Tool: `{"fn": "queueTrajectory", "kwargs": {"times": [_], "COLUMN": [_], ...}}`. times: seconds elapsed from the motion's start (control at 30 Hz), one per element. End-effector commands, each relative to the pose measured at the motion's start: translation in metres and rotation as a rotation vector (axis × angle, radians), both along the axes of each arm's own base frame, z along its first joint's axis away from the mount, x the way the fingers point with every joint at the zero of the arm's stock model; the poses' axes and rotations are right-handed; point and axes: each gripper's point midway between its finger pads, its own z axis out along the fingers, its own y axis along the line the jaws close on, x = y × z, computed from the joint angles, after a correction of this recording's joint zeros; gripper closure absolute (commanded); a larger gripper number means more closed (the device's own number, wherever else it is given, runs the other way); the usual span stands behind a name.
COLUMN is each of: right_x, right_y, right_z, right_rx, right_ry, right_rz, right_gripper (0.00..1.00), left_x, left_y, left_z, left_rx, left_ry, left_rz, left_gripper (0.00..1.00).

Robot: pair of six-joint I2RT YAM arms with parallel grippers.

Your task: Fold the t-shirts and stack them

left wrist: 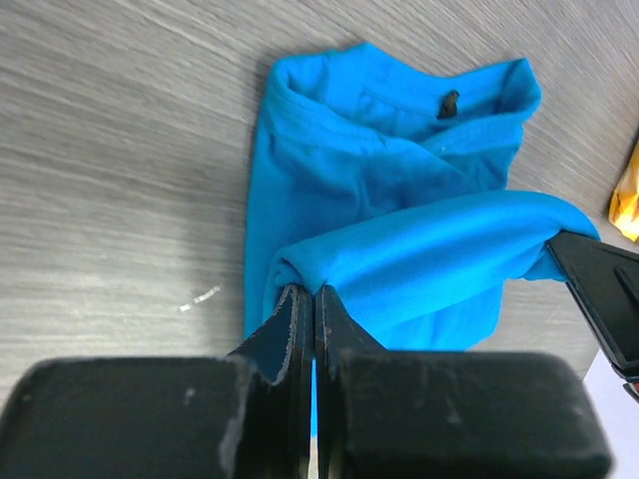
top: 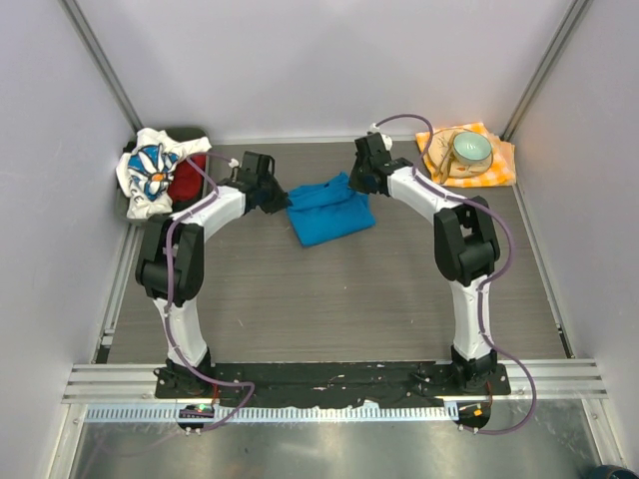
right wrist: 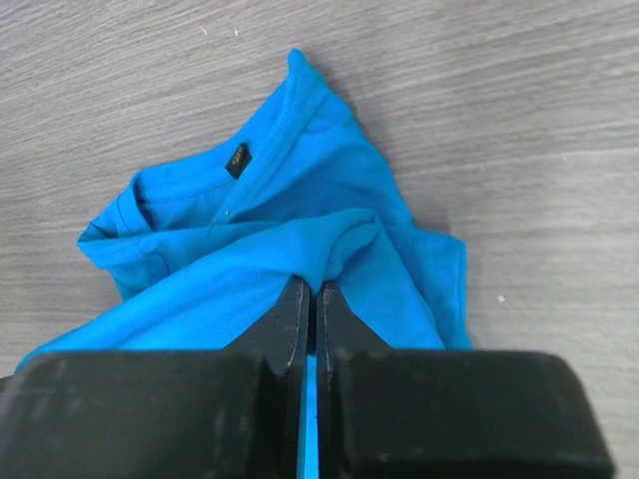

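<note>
From above, the blue t-shirt [top: 329,210] lies bunched on the table [top: 329,299], out toward the far wall. The left gripper [top: 280,198] is at its left edge, the right gripper [top: 359,184] at its right. The daisy-print t-shirt [top: 150,172] and red t-shirt [top: 188,178] sit heaped in the far-left corner. Left wrist: jaws pinched tight on a raised blue fold. Right wrist: jaws likewise clamped on blue cloth, collar just beyond.

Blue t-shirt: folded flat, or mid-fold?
Mid-fold. The blue t-shirt is bunched, one edge lifted, pinched by the left gripper and right gripper.
</note>
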Motion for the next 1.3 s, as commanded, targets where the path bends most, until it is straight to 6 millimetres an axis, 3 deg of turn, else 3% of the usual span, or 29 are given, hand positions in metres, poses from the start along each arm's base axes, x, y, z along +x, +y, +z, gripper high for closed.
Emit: {"fn": "queueTrajectory", "kwargs": {"times": [0.0,0.03,0.07,0.1,0.17,0.2,0.23,0.27,0.3,0.4,0.43,0.5,0.53,0.63,0.67,0.7,0.73,0.8,0.83,0.97,1.07,1.27], "right_x": [0.037,0.043,0.046,0.050,0.056,0.058,0.061,0.062,0.063,0.061,0.061,0.056,0.053,0.033,0.028,0.018,0.010,0.000,-0.002,-0.009,-0.005,0.022], "right_y": [0.003,0.004,0.004,0.003,0.001,0.001,0.000,-0.002,-0.005,-0.012,-0.013,-0.016,-0.018,-0.021,-0.022,-0.021,-0.016,-0.011,-0.006,0.025,0.041,0.064], "right_z": [0.028,0.024,0.022,0.022,0.024,0.027,0.030,0.037,0.040,0.061,0.069,0.089,0.094,0.116,0.119,0.111,0.121,0.115,0.112,0.101,0.104,0.109], "right_rx": [0.035,0.032,0.027,0.022,0.008,0.006,0.004,-0.002,-0.012,-0.022,-0.019,-0.021,-0.021,-0.001,0.006,0.008,0.042,0.077,0.098,0.202,0.267,0.438], "right_ry": [-0.111,-0.112,-0.114,-0.121,-0.142,-0.154,-0.167,-0.185,-0.196,-0.250,-0.272,-0.306,-0.315,-0.344,-0.347,-0.328,-0.334,-0.312,-0.303,-0.256,-0.281,-0.277], "right_rz": [-0.004,-0.007,-0.010,-0.020,-0.033,-0.033,-0.038,-0.040,-0.050,-0.068,-0.070,-0.070,-0.072,-0.064,-0.061,-0.048,-0.025,0.011,0.031,0.163,0.226,0.317], "right_gripper": [0.99,0.99,0.99,0.99,0.96,0.77,0.66,0.57,0.38,0.03,0.02,0.02,0.02,0.01,0.01,0.01,0.01,0.00,0.01,0.00,0.01,0.00], "left_x": [0.034,0.038,0.044,0.048,0.062,0.067,0.069,0.078,0.081,0.080,0.076,0.064,0.057,0.030,0.020,0.014,0.003,-0.007,-0.013,-0.016,-0.009,-0.003], "left_y": [0.019,0.020,0.022,0.022,0.023,0.022,0.021,0.017,0.017,0.016,0.016,0.017,0.018,0.014,0.009,0.005,-0.002,-0.016,-0.027,-0.063,-0.076,-0.086], "left_z": [0.002,-0.002,-0.002,-0.010,-0.002,-0.006,-0.003,0.011,0.017,0.043,0.064,0.072,0.090,0.085,0.101,0.102,0.096,0.101,0.094,0.080,0.076,0.063], "left_rx": [-0.006,-0.009,-0.020,-0.025,-0.031,-0.023,-0.018,-0.023,-0.022,-0.037,-0.050,-0.058,-0.070,-0.073,-0.086,-0.090,-0.092,-0.119,-0.121,-0.193,-0.265,-0.328], "left_ry": [-0.048,-0.045,-0.053,-0.045,-0.083,-0.085,-0.087,-0.118,-0.127,-0.169,-0.202,-0.205,-0.234,-0.219,-0.246,-0.249,-0.235,-0.248,-0.238,-0.259,-0.306,-0.370], "left_rz": [0.043,0.044,0.046,0.051,0.057,0.044,0.036,0.029,0.021,0.016,0.020,0.021,0.025,0.015,0.002,-0.005,-0.022,-0.064,-0.090,-0.183,-0.202,-0.228], "left_gripper": [0.98,0.88,0.53,0.33,0.00,0.00,0.00,0.00,0.00,0.00,0.00,0.00,0.00,0.00,0.00,0.00,0.00,0.00,0.00,0.00,0.00,0.00]}}
